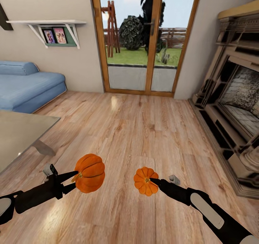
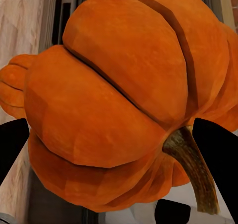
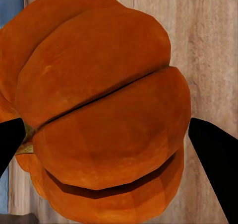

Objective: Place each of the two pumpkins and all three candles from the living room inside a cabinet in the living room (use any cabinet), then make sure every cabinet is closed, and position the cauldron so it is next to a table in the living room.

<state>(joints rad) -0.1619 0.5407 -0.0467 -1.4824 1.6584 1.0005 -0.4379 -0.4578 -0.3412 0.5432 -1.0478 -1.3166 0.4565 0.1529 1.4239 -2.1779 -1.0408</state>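
I hold both pumpkins in the air over the wooden floor. The larger pumpkin (image 1: 90, 172) is at the left with my left gripper (image 1: 74, 179) shut on it near its brown stem (image 2: 191, 165); a black finger (image 2: 218, 157) sits beside the stem. The smaller pumpkin (image 1: 145, 181) is at the right, with my right gripper (image 1: 150, 181) shut on it. Up close, its ribbed orange body (image 3: 104, 110) lies between two black fingers (image 3: 214, 157). The cabinet, candles and cauldron are out of view.
A grey table (image 1: 16, 136) juts in at the left, with a blue sofa (image 1: 27, 85) behind it. A stone fireplace (image 1: 233, 107) lines the right side. Glass doors in a wooden frame (image 1: 144, 42) stand straight ahead across open wooden floor (image 1: 144, 125).
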